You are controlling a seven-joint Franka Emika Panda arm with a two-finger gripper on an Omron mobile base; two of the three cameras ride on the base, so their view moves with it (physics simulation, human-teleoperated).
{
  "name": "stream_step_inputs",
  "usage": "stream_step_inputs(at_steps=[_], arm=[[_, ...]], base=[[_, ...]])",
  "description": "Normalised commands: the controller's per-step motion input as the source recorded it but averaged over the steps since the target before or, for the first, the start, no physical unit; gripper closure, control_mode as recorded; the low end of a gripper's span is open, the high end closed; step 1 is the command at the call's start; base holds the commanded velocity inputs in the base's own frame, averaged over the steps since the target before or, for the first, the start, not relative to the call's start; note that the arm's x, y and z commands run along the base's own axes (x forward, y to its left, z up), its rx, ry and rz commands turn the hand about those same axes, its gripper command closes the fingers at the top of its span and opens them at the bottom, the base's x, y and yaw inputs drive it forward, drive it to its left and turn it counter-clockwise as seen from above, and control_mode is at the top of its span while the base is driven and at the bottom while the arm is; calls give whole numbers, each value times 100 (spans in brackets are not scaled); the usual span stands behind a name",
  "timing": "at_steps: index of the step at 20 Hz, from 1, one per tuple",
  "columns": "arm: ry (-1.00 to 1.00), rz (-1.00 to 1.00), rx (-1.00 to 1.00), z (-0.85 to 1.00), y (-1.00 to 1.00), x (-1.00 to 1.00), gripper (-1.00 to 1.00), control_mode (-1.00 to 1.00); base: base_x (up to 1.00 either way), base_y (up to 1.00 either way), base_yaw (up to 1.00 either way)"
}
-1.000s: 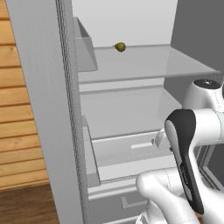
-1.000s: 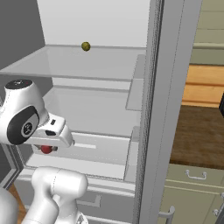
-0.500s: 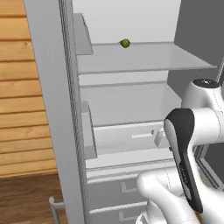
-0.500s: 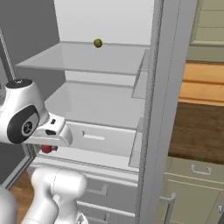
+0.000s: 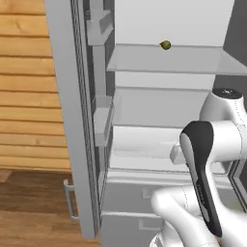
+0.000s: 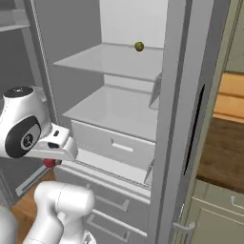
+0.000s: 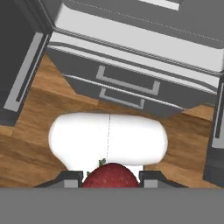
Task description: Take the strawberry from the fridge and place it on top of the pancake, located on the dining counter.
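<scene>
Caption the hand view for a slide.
Claw shut on the strawberry, looking down at the fridge drawers.

base views: flank open fridge (image 5: 159, 96), close | hand view: apparently faces floor

fridge shelf (image 5: 193, 60), olive-green fruit (image 5: 165, 45) on it

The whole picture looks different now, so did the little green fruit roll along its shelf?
No. The green fruit sits at the back edge of the upper shelf, just as before. The camera moved, not the fruit.
</scene>
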Motion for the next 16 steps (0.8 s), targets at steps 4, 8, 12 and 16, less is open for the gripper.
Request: stream_step_inputs(at_steps=[4,8,12,16], arm=[[0,0,0,0,0,0,100,100],[0,0,0,0,0,0,100,100],[0,0,0,0,0,0,100,100],[0,0,0,0,0,0,100,100]], base=[[-65,-30,57],[-92,-26,61],[-92,-2,56],[-100,-6,59]])
